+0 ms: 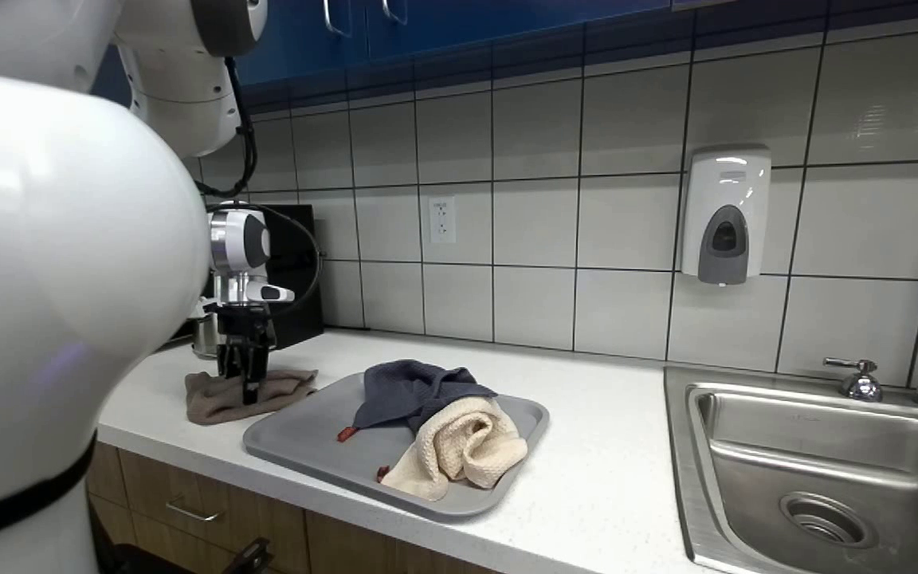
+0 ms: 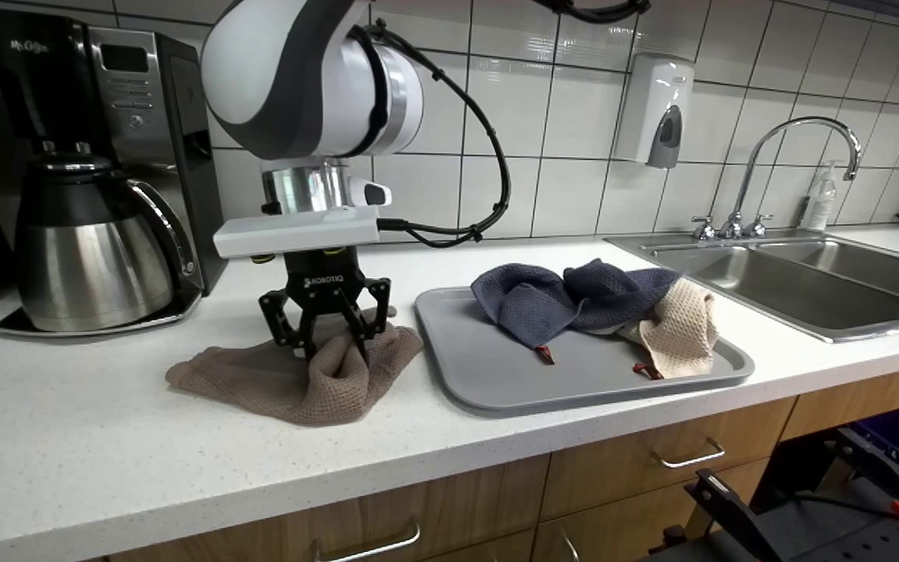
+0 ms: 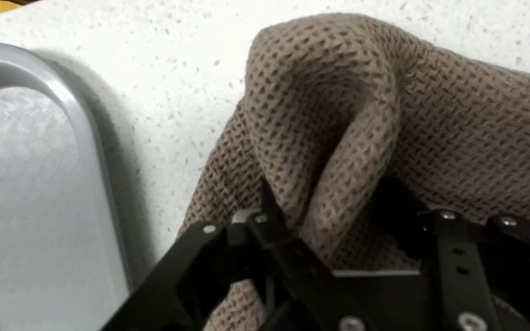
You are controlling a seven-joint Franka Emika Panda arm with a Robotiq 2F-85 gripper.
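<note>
With jaws apart astride the bunched cloth [image 3: 370, 131], we should pinch low, minding the tray [image 3: 39, 184] at nine o'clock in the wrist view.

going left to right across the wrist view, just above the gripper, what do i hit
Gray tray → strip of white speckled countertop → brown cloth, its raised fold coming before its flatter part.
</note>
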